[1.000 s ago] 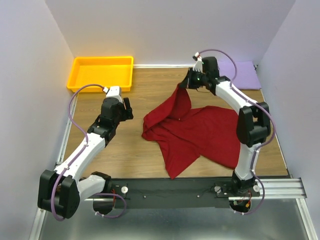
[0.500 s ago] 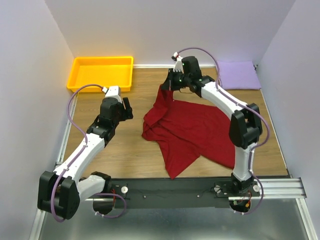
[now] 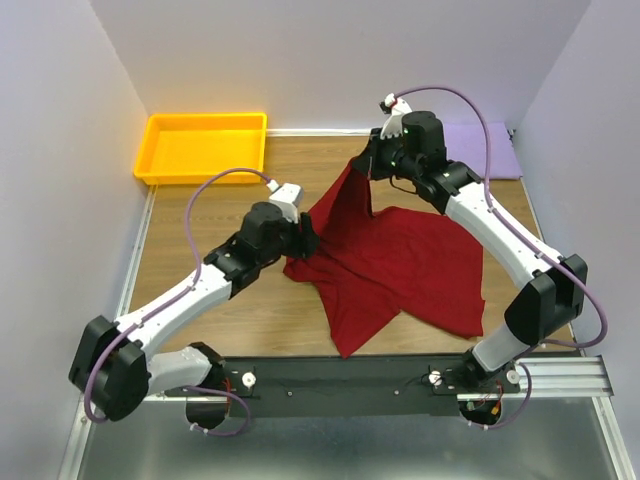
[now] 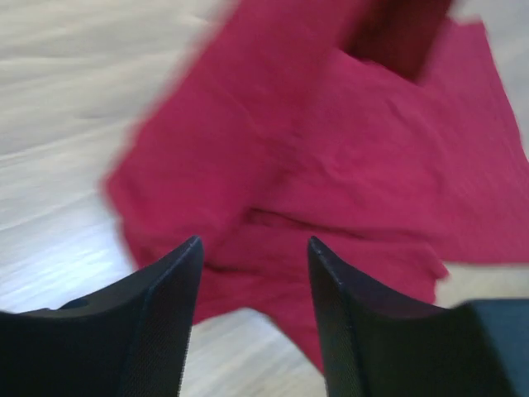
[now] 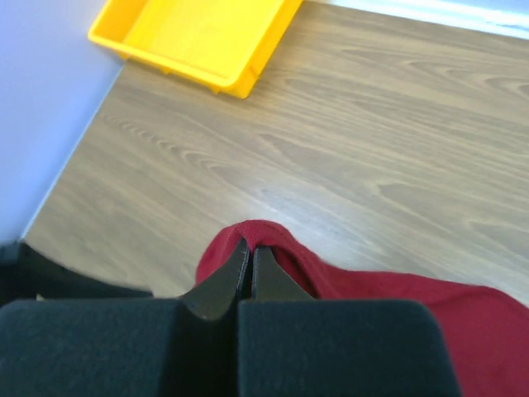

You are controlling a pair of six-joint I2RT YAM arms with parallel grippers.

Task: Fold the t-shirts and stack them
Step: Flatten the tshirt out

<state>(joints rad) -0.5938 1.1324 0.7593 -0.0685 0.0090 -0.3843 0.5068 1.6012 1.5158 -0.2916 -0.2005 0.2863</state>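
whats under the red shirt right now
Only the table shows around the red shirt; whatever lies beneath the cloth is hidden. Its far corner hangs raised off the wood, pinched in the shut right gripper.

Overhead view from near edge, wrist views close, angled down, all sharing red shirt (image 3: 400, 265)

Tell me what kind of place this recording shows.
Probably a lab test cell: a wooden table boxed in by plain walls, and a black rail carrying two robot arms.
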